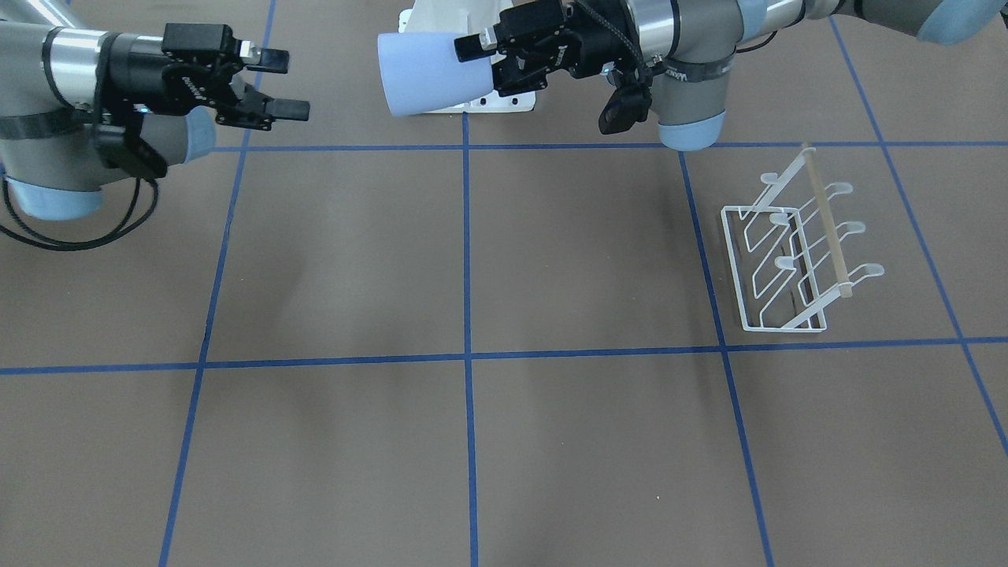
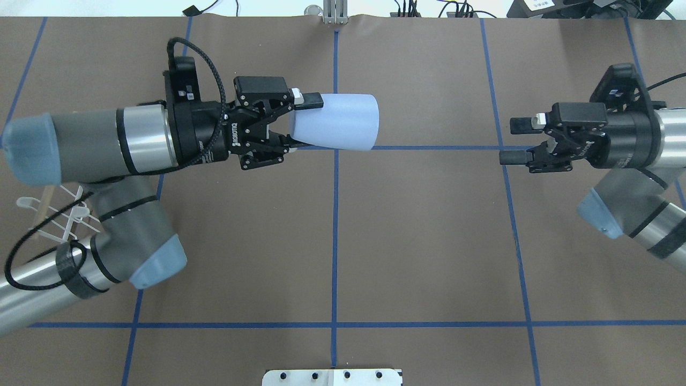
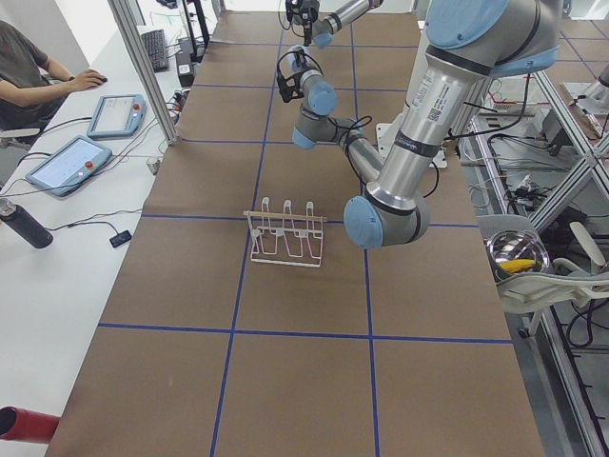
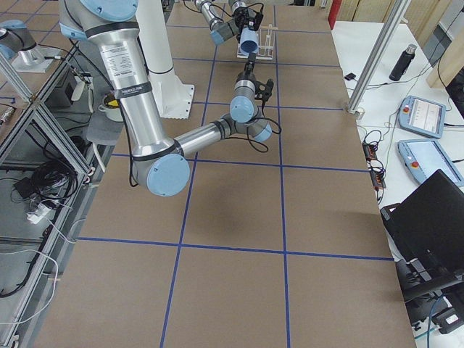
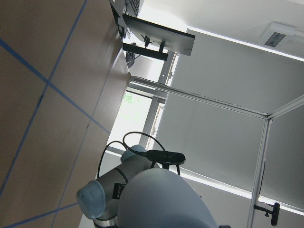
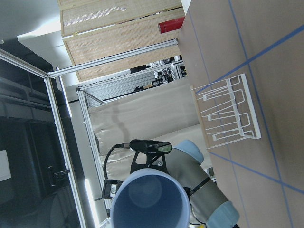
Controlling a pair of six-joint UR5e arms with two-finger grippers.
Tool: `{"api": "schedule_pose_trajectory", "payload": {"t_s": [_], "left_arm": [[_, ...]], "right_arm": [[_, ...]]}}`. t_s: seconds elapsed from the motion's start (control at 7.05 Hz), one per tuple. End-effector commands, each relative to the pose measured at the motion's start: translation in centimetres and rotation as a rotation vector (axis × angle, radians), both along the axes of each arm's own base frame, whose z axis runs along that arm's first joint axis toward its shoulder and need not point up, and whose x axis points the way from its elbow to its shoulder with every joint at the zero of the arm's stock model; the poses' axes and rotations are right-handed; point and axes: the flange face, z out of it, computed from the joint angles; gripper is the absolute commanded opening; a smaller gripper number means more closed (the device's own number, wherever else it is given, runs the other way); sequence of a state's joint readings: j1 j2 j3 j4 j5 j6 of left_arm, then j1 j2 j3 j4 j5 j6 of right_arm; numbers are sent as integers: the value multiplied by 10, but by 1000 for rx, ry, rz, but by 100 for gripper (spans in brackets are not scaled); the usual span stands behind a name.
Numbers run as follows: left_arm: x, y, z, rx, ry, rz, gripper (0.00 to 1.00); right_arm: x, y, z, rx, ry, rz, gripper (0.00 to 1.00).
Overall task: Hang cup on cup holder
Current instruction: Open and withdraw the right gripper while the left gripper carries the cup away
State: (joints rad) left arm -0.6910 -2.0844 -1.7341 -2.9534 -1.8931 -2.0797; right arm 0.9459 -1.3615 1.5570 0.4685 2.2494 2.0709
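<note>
My left gripper (image 2: 303, 123) is shut on the narrow closed end of the light-blue cup (image 2: 337, 122) and holds it on its side above the table's middle, mouth toward my right gripper (image 2: 512, 141). The right gripper is open and empty, well apart from the cup. In the front view the cup (image 1: 425, 75) is at the top centre in the left gripper (image 1: 482, 64), with the right gripper (image 1: 283, 84) to its left. The white wire cup holder (image 1: 795, 252) stands empty on the table on my left side. In the overhead view the holder (image 2: 59, 214) is mostly hidden under my left arm. The right wrist view shows the cup's open mouth (image 6: 147, 199) and the holder (image 6: 228, 114).
Blue tape lines (image 1: 466, 354) divide the brown table into squares. The robot's white base plate (image 2: 332, 377) sits at the near edge. Tablets (image 3: 67, 162) and a person (image 3: 29, 67) are beyond the far edge. A metal bowl (image 3: 517, 255) sits off the table.
</note>
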Motion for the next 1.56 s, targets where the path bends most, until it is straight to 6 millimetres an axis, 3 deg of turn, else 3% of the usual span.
{"api": "schedule_pose_trajectory", "payload": {"t_s": [0.0, 0.14, 0.43, 0.71, 0.85, 0.99, 1.14, 1.28, 1.42], "left_arm": [[-94, -55, 28, 62, -319, -18, 0], [-139, -76, 63, 119, -447, -51, 0], [-238, -127, 79, 61, -658, -162, 0], [-249, -134, 105, 176, -860, -151, 0], [-243, -139, 106, 120, -894, -110, 0], [-236, -141, 116, 191, -963, -101, 0], [-220, -146, 129, 220, -1068, -59, 0], [-202, -152, 126, 177, -1141, 5, 0], [-199, -155, 127, 177, -1185, 61, 0]], "right_arm": [[61, -18, 64, 54, 206, 116, 100], [91, -33, 83, 130, 353, 145, 100], [148, -48, 117, 155, 529, 262, 100], [182, -55, 162, 279, 750, 318, 100], [191, -64, 178, 333, 845, 313, 100], [205, -76, 192, 367, 942, 297, 100], [198, -88, 204, 332, 1001, 224, 100], [179, -107, 209, 311, 1076, 155, 100], [173, -131, 207, 336, 1157, 83, 100]]}}
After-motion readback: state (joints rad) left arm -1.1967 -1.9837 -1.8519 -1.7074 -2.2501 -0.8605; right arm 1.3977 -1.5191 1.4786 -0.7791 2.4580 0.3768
